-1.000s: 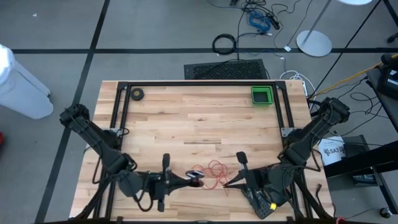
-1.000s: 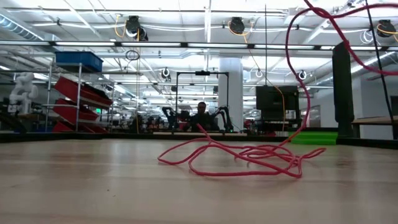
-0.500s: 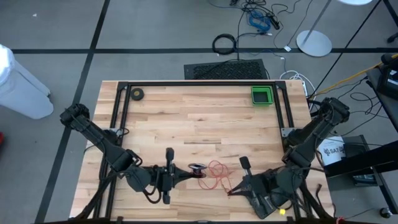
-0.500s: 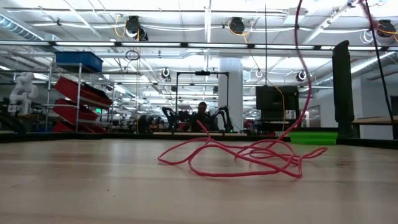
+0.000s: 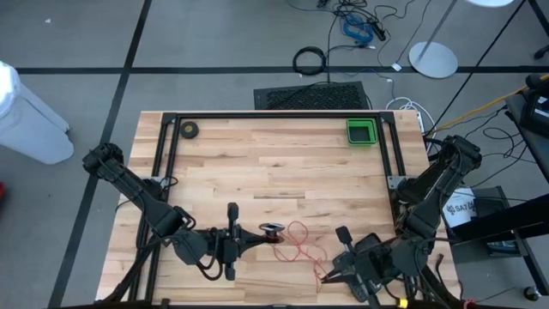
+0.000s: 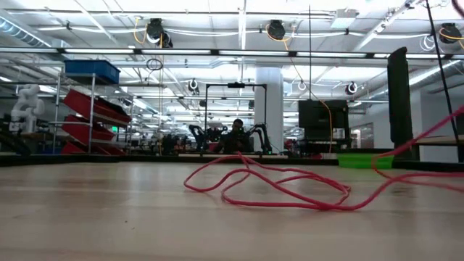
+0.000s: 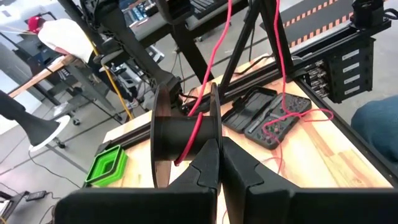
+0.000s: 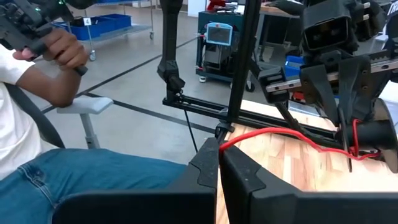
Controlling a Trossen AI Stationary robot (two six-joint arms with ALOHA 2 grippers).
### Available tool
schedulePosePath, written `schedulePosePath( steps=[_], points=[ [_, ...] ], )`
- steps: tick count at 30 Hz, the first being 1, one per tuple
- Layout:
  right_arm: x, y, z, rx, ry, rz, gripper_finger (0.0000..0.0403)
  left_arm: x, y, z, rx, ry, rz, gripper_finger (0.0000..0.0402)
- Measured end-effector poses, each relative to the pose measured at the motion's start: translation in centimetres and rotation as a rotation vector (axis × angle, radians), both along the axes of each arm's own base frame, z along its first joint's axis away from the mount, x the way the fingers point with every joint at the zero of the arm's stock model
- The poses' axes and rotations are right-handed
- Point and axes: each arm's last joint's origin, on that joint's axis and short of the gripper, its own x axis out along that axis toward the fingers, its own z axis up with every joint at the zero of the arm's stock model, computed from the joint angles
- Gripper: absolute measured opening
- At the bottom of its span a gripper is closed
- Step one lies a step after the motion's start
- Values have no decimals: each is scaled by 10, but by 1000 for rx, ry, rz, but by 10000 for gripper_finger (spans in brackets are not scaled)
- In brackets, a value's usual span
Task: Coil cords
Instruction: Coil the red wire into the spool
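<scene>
The thin red cord [image 5: 296, 239] lies in loose loops on the wooden table near its front edge, and the same loops show in the low view [image 6: 275, 190]. One end is wound on a small black reel [image 7: 180, 134], which my left gripper [image 5: 262, 232] holds shut just left of the loops. My right gripper [image 5: 322, 276] is at the near edge, right of the loops, shut on the cord. From there a strand [image 8: 267, 132] runs across to the reel [image 8: 367, 134]. My left gripper pinches one round flange of the reel [image 7: 215, 109] between its two fingers, at the flange's rim. The fingers come nearly level from the table's left. The reel is clear of the table, its axis level. My right gripper pinches a single strand of the cord [image 8: 225, 146] between its shut fingertips, coming nearly level from the table's right. The strand leaves the tips and dips gently to the reel, with little slack; the rest trails onto the table.
A green bin [image 5: 361, 131] stands at the far right corner and a small black ring-shaped roll [image 5: 189, 130] at the far left. Black frame rails [image 5: 274, 116] edge the far side. A seated person [image 8: 37, 81] shows beyond the table.
My right gripper has drawn back toward the table's near edge and a little to the right, still shut on the cord. The strand that arched high above the table now runs low and straighter. The loops on the table have been pulled somewhat flatter.
</scene>
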Motion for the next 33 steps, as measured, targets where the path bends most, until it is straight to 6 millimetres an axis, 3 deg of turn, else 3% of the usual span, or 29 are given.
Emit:
schedulePosePath(
  steps=[21,26,33],
  points=[
    [8,-5,1,0,-22,-26,0,5,3,-3,-35,21,-26,8],
    [19,-2,-4,-37,-36,-37,0,17,6,-13,-89,76,-122,8],
    [29,13,7,-83,3,-26,0,34,11,-28,-188,174,-301,8]
  ],
)
